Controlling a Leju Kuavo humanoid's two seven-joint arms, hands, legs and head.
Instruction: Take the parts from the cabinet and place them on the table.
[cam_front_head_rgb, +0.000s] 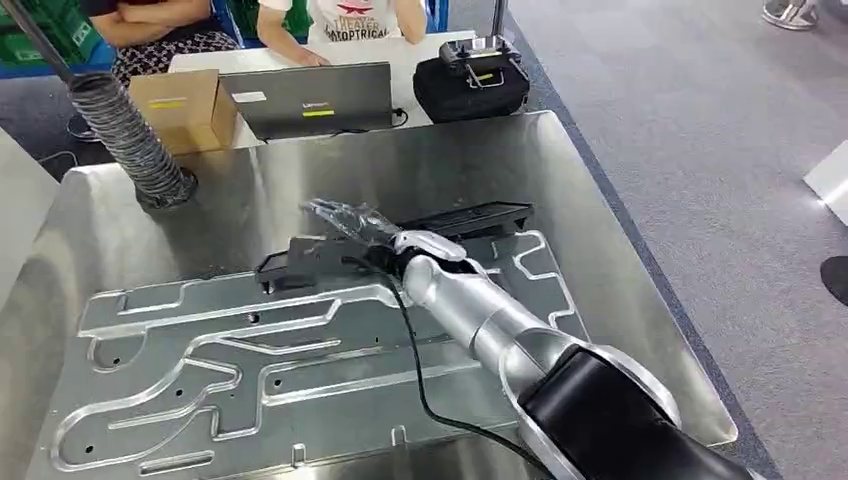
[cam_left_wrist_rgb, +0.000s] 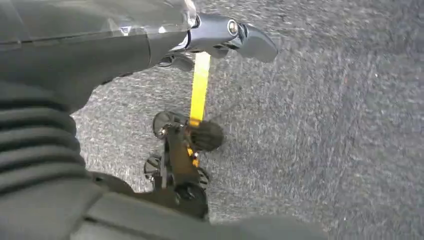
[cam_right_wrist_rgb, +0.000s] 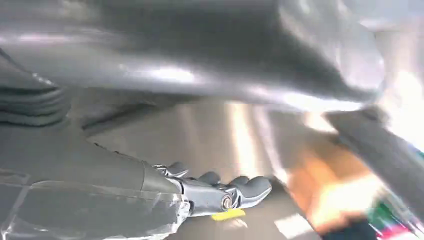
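Observation:
A long black part (cam_front_head_rgb: 480, 218) lies flat on the steel table (cam_front_head_rgb: 610, 300), along the far edge of a large machined aluminium plate (cam_front_head_rgb: 200, 360). My right arm reaches across the plate. My right hand (cam_front_head_rgb: 352, 222) hovers just over the middle of the black part, blurred, fingers stretched out and apart, holding nothing. The right wrist view shows those fingers (cam_right_wrist_rgb: 240, 189) extended over shiny metal with nothing between them. My left hand (cam_left_wrist_rgb: 225, 35) hangs over grey carpet, thumb out, with nothing in it.
A ribbed grey hose (cam_front_head_rgb: 130, 135) stands at the table's far left corner. Behind the table are a cardboard box (cam_front_head_rgb: 185, 105), a laptop (cam_front_head_rgb: 310, 100), a black bag (cam_front_head_rgb: 470, 82) and seated people (cam_front_head_rgb: 340, 20). The table's right edge drops to carpet.

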